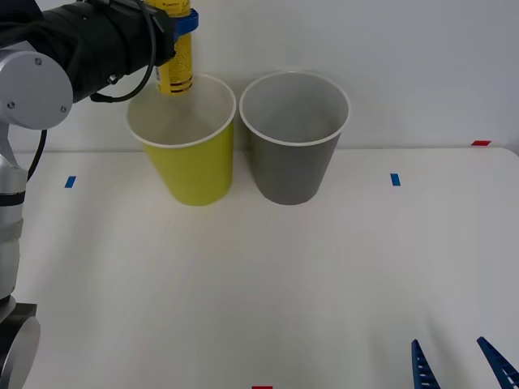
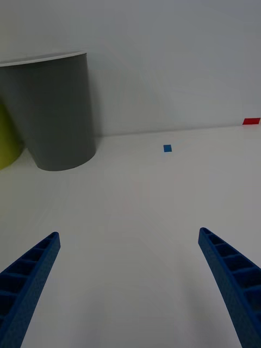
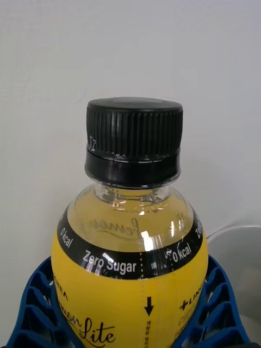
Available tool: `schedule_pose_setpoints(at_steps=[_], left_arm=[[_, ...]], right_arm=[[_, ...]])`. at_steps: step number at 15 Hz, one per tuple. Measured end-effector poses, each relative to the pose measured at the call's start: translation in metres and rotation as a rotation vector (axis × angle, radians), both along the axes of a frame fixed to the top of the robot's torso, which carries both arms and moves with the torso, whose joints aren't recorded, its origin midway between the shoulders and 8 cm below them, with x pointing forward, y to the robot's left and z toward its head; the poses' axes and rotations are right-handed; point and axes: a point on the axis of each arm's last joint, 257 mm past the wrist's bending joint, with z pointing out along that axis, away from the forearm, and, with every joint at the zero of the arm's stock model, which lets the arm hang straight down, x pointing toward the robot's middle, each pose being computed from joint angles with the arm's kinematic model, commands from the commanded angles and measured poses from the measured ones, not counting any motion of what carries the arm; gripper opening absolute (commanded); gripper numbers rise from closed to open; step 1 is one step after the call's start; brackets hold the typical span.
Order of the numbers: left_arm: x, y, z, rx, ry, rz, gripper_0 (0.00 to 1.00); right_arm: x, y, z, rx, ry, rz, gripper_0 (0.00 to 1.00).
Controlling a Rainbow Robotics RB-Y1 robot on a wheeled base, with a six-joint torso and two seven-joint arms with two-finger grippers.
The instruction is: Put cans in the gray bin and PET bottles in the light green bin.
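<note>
the left claw (image 1: 180, 24) grips the pet bottle (image 1: 174, 61) above the light green bin (image 1: 183, 139) at the worktop's far edge, drop pending; the right claw (image 1: 465, 361) waits released near the front edge.

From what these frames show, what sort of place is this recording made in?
Probably a lab test bench, not a home: a bare white table marked with blue tape squares, a plain wall, and two sorting bins, light green bin and gray bin.

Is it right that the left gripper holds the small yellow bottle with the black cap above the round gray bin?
Not quite. In the front view the left gripper holds the small yellow bottle above the round lime-green bin, not the gray bin beside it.
</note>
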Motion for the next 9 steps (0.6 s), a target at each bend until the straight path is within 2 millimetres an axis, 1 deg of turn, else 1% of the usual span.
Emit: schedule_pose_setpoints(at_steps=[4, 5, 6, 9], left_arm=[[-0.0006, -0.0014, 0.0006, -0.004, -0.001, -0.005, 0.0], [-0.0006, -0.0014, 0.0008, -0.006, -0.001, -0.005, 0.91], [-0.0006, -0.001, 0.0018, -0.009, -0.003, -0.005, 1.0], [-0.0026, -0.0011, 0.0065, -0.032, -0.005, -0.009, 1.0]], right_arm=[[0.0, 0.0, 0.0, 0.0, 0.0, 0.0, 0.88], [0.0, 0.0, 0.0, 0.0, 0.0, 0.0, 0.88], [0.0, 0.0, 0.0, 0.0, 0.0, 0.0, 0.88], [0.0, 0.0, 0.0, 0.0, 0.0, 0.0, 0.88]])
